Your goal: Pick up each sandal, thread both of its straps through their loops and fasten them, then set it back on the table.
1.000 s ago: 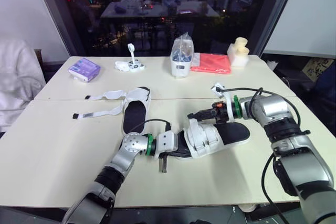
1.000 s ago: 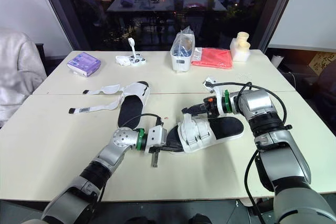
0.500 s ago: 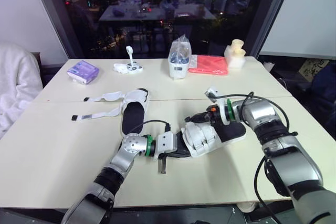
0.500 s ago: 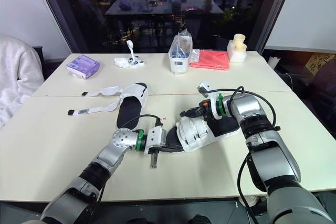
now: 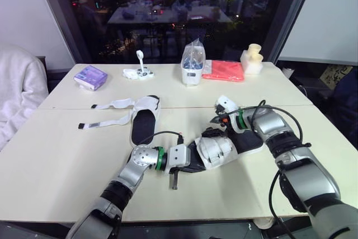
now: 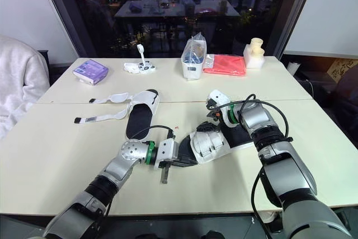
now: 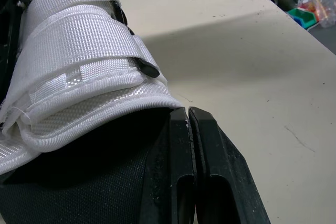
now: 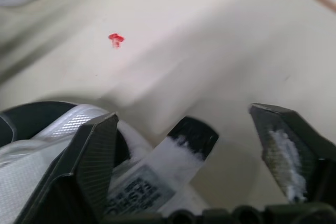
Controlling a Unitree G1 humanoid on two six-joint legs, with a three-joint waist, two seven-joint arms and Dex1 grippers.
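Note:
A sandal with a black sole and white straps lies at the table's middle, both straps folded over its top. My left gripper is shut against its toe end; in the left wrist view the closed fingers rest against the sole by the white upper, with nothing between them. At the sandal's far side my right gripper stands open, and a strap tip lies loose between its spread fingers. A second sandal lies further left, its two straps spread flat on the table.
Along the far edge stand a purple box, a small white plastic item, a clear bag on a white container, a red cloth and a cream object. A white garment hangs at the left.
My right gripper has opened and let go of the strap, and it has drawn closer over the sandal. The left gripper stays shut and empty against the sandal. The camera has shifted a little.

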